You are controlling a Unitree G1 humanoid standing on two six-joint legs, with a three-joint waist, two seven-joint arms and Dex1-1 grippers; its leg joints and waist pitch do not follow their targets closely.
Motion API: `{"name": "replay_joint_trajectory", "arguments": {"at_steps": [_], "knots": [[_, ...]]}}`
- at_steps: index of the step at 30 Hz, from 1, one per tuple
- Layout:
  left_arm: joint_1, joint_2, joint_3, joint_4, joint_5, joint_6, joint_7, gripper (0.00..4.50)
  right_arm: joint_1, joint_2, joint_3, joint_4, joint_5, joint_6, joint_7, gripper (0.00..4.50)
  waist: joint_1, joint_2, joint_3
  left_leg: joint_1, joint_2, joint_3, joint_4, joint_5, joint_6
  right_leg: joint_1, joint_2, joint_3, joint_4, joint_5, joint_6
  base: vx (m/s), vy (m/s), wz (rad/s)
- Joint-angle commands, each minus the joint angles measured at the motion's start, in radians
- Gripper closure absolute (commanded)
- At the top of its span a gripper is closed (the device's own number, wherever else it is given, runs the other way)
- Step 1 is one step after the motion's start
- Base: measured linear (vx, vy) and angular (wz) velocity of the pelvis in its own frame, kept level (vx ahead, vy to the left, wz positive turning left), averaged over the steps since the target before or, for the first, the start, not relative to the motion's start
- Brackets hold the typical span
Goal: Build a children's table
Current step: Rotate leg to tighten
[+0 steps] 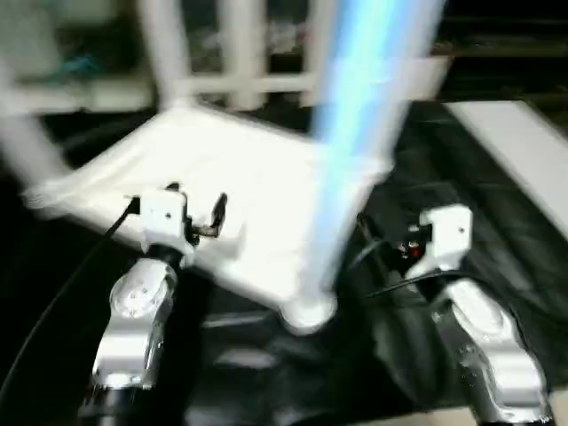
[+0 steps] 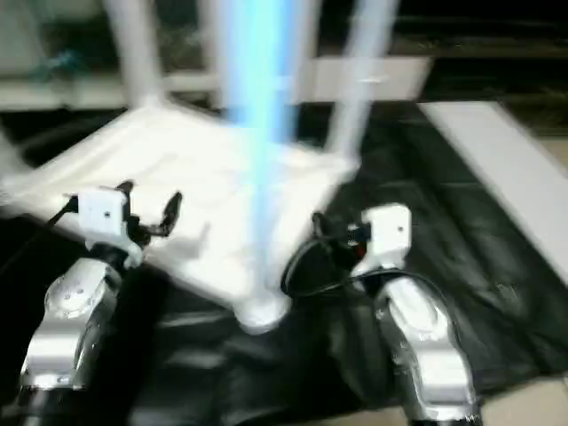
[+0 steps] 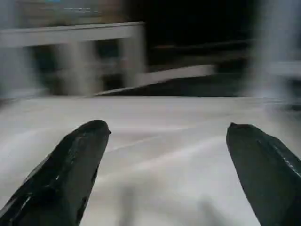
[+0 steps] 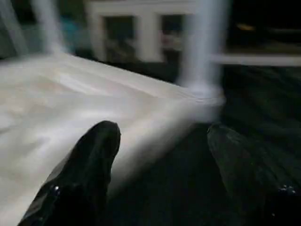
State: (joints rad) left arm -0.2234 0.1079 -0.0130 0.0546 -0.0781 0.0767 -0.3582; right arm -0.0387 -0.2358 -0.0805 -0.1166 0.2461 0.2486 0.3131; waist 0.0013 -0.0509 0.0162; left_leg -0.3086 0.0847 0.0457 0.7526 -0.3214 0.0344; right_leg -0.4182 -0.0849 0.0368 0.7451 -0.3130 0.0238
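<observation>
The children's table lies upside down on black cloth, its white underside (image 1: pixel 240 186) facing up. A white leg (image 1: pixel 355 133) stands in the nearest corner socket (image 1: pixel 306 312), and more legs (image 1: pixel 164 44) rise from the far corners. My left gripper (image 1: pixel 197 200) hovers over the tabletop's near left edge, open and holding nothing; its wrist view has the two fingers (image 3: pixel 75 160) spread above the white surface (image 3: pixel 155 160). My right gripper (image 2: pixel 327 235) is just right of the nearest corner, open and empty, with the tabletop's edge (image 4: pixel 61 103) and a corner leg (image 4: pixel 202 42) ahead of it.
A flat white board (image 1: pixel 524 151) lies on the black cloth (image 1: pixel 497 231) at the right. A white railing or shelf frame (image 1: pixel 266 84) runs across the back behind the table. A black cable (image 1: pixel 62 284) trails from my left wrist.
</observation>
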Motion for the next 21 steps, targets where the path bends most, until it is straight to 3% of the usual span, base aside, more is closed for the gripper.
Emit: {"name": "replay_joint_trajectory", "arguments": {"at_steps": [1,2,3,4,5,6,7,8,9,10,11,13,15,17,18,19,21], "knots": [[0.030,0.066,-0.012,-0.004,-0.080,-0.019,-0.177,0.03,-0.021,-0.003,0.023,-0.035,0.034,-0.004,0.057,1.15,0.056,-0.053,-0.061,-0.108,-0.041,0.048,-0.060,0.234,-0.013,0.169,-0.058,0.008,-0.029,1.885,-0.002,0.051,0.021,0.16],[0.026,0.097,-0.028,0.009,-0.088,-0.009,-0.241,0.03,-0.018,-0.015,0.022,-0.041,0.045,-0.001,0.080,1.15,0.058,-0.021,-0.062,-0.103,-0.037,0.053,-0.098,0.338,-0.037,0.147,-0.037,-0.030,-0.030,1.916,0.041,-0.152,0.058,-0.28],[0.020,0.118,-0.039,0.022,-0.083,-0.004,-0.269,0.03,-0.017,-0.021,0.019,-0.043,0.051,0.000,0.093,1.15,0.047,0.025,-0.041,-0.081,-0.011,0.045,-0.153,0.427,-0.047,0.097,-0.031,-0.083,-0.080,1.528,0.094,-0.300,0.062,-0.49],[-0.002,0.171,-0.063,0.060,-0.058,0.010,-0.326,0.03,-0.015,-0.038,0.010,-0.047,0.064,0.002,0.122,1.15,0.046,0.060,-0.037,-0.107,0.045,0.031,-0.181,0.367,-0.024,0.123,-0.044,-0.114,-0.108,1.108,0.169,-0.300,0.062,-0.49],[-0.023,0.213,-0.084,0.087,-0.045,0.020,-0.390,0.03,-0.013,-0.055,0.005,-0.050,0.076,0.005,0.150,1.15,0.055,0.077,-0.035,-0.102,0.073,0.019,-0.182,0.281,-0.020,0.121,-0.048,-0.124,-0.126,0.896,0.215,-0.241,0.028,-0.44],[-0.043,0.246,-0.096,0.110,-0.030,0.028,-0.430,0.03,-0.011,-0.074,0.004,-0.052,0.081,0.004,0.175,1.15,0.061,0.083,-0.038,-0.053,0.175,-0.022,-0.201,0.012,0.024,0.107,-0.077,-0.089,-0.146,0.429,0.181,-0.075,-0.028,-0.04],[-0.062,0.279,-0.110,0.133,-0.013,0.024,-0.472,0.03,-0.009,-0.094,0.004,-0.053,0.085,0.003,0.197,1.15,0.057,0.087,-0.029,-0.042,0.208,-0.031,-0.222,-0.089,0.044,0.111,-0.099,-0.063,-0.155,0.229,0.046,-0.075,-0.028,-0.04],[-0.072,0.299,-0.119,0.145,-0.006,0.027,-0.500,0.03,-0.007,-0.106,0.004,-0.055,0.091,0.007,0.213,1.15,0.059,0.084,-0.023,-0.038,0.203,-0.020,-0.223,-0.114,0.021,0.106,-0.106,-0.056,-0.166,0.180,-0.019,0.000,0.000,0.00],[-0.077,0.308,-0.123,0.150,-0.003,0.028,-0.511,0.03,-0.006,-0.111,0.003,-0.055,0.094,0.008,0.220,1.15,0.064,0.078,-0.008,-0.048,0.174,0.012,-0.229,-0.156,-0.029,0.115,-0.104,-0.056,-0.187,0.054,-0.129,-0.052,0.060,0.07],[-0.107,0.369,-0.158,0.181,0.015,0.035,-0.582,0.03,0.000,-0.147,0.006,-0.059,0.103,0.011,0.268,1.15,0.070,0.080,-0.004,-0.048,0.162,0.027,-0.228,-0.169,-0.048,0.114,-0.102,-0.054,-0.196,-0.018,-0.160,-0.052,0.060,0.07],[-0.115,0.386,-0.169,0.190,0.014,0.037,-0.602,0.03,0.002,-0.158,0.008,-0.060,0.106,0.012,0.282,1.15,0.080,0.076,0.002,-0.033,0.158,0.045,-0.230,-0.205,-0.069,0.105,-0.102,-0.051,-0.214,-0.199,-0.185,-0.052,0.052,0.06],[-0.168,0.446,-0.211,0.248,0.043,0.014,-0.684,0.03,0.019,-0.212,0.030,-0.080,0.126,0.032,0.374,1.15,0.091,0.079,0.006,-0.026,0.164,0.058,-0.239,-0.237,-0.088,0.095,-0.101,-0.048,-0.223,-0.322,-0.198,0.000,0.000,0.00],[-0.207,0.460,-0.222,0.288,0.049,0.012,-0.719,0.03,0.028,-0.241,0.043,-0.084,0.137,0.054,0.423,1.15,0.093,0.081,0.002,-0.024,0.167,0.060,-0.245,-0.242,-0.094,0.094,-0.100,-0.045,-0.218,-0.293,-0.198,0.000,0.000,0.00],[-0.260,0.466,-0.238,0.336,0.045,0.025,-0.780,0.03,0.036,-0.277,0.062,-0.084,0.145,0.070,0.477,1.15,0.102,0.081,-0.009,-0.029,0.168,0.065,-0.242,-0.162,-0.081,0.099,-0.103,-0.044,-0.204,-0.157,-0.229,0.000,0.000,0.00],[-0.260,0.466,-0.238,0.336,0.045,0.025,-0.780,0.03,0.036,-0.277,0.062,-0.084,0.145,0.070,0.477,1.15,0.106,0.084,-0.011,-0.026,0.170,0.067,-0.243,-0.159,-0.081,0.096,-0.104,-0.045,-0.203,-0.135,-0.237,0.000,0.000,0.00],[-0.281,0.465,-0.251,0.353,0.046,0.034,-0.822,0.03,0.037,-0.289,0.074,-0.086,0.146,0.071,0.496,1.15,0.105,0.080,-0.014,-0.035,0.169,0.067,-0.241,-0.131,-0.075,0.101,-0.105,-0.046,-0.194,-0.069,-0.247,0.000,0.000,0.00],[-0.291,0.462,-0.260,0.361,0.048,0.041,-0.843,0.03,0.036,-0.293,0.080,-0.086,0.144,0.070,0.503,1.15,0.108,0.077,-0.018,-0.041,0.167,0.071,-0.236,-0.077,-0.055,0.103,-0.107,-0.046,-0.187,0.010,-0.259,0.000,0.000,0.00]]}}
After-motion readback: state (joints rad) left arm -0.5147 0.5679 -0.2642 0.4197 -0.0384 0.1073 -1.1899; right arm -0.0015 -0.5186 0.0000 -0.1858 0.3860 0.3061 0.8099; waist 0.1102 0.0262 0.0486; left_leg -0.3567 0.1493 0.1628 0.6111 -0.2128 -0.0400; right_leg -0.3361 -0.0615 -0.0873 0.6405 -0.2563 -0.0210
